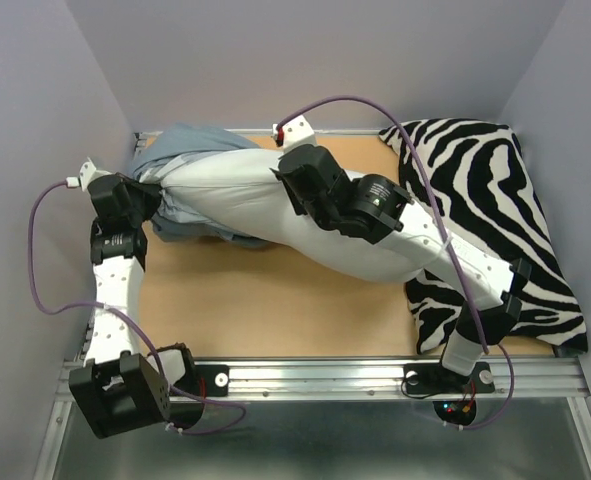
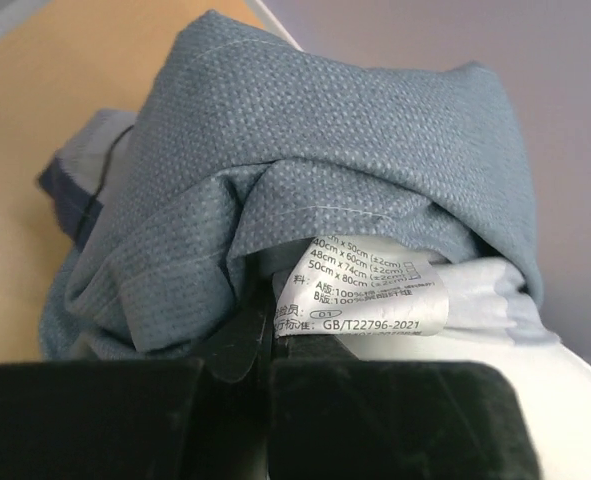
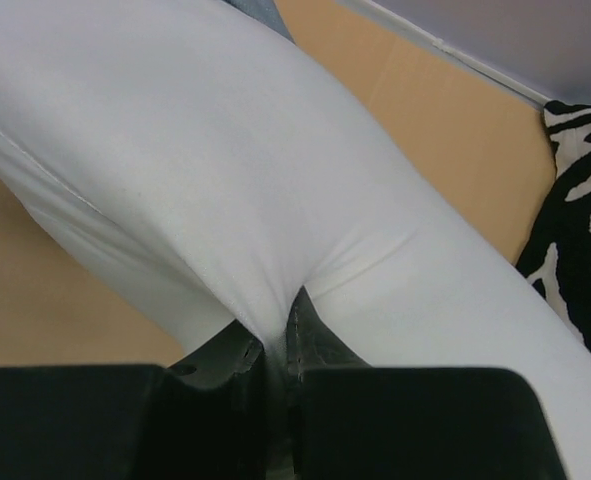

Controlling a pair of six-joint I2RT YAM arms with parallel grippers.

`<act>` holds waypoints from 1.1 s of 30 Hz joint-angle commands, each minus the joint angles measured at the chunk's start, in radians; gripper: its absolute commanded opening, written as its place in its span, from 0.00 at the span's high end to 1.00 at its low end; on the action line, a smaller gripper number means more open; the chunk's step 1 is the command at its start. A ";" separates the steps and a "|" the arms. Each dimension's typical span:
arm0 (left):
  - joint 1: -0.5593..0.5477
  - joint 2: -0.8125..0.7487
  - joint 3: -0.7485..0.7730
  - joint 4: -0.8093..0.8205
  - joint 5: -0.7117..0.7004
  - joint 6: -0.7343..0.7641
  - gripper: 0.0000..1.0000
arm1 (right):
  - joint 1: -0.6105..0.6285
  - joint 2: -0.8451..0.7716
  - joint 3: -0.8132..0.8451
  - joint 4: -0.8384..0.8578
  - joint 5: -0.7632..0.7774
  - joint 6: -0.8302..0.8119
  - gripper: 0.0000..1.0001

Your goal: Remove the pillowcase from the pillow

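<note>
Overhead: pillow (image 1: 245, 195) is held up diagonally above desk (image 1: 275, 300), its right end touching zebra cushion (image 1: 485, 190). pillowcase (image 1: 190, 145) is bunched over the pillow's far-left end, plain blue side out. At that bunch sits left gripper (image 1: 145, 195); on the pillow's middle, right gripper (image 1: 293, 185).

Left wrist: left gripper (image 2: 260, 340) pinched together on a fold of pillowcase (image 2: 325, 130), just under a white care label (image 2: 370, 285).

Right wrist: right gripper (image 3: 280, 335) clamped on a pinch of pillow (image 3: 225, 150) cloth, which puckers at the fingers; desk (image 3: 445, 130) and cushion (image 3: 580, 220) beyond
</note>
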 commanded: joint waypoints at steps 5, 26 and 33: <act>0.127 0.146 0.092 0.014 -0.261 0.035 1.00 | -0.044 -0.238 0.101 -0.019 0.258 -0.005 0.99; 0.115 0.233 0.127 0.053 -0.107 0.069 0.82 | -0.047 -0.088 0.296 0.111 0.364 -0.115 0.99; 0.072 0.075 0.030 0.060 0.012 0.121 0.40 | -0.074 0.087 0.348 0.171 0.329 -0.117 1.00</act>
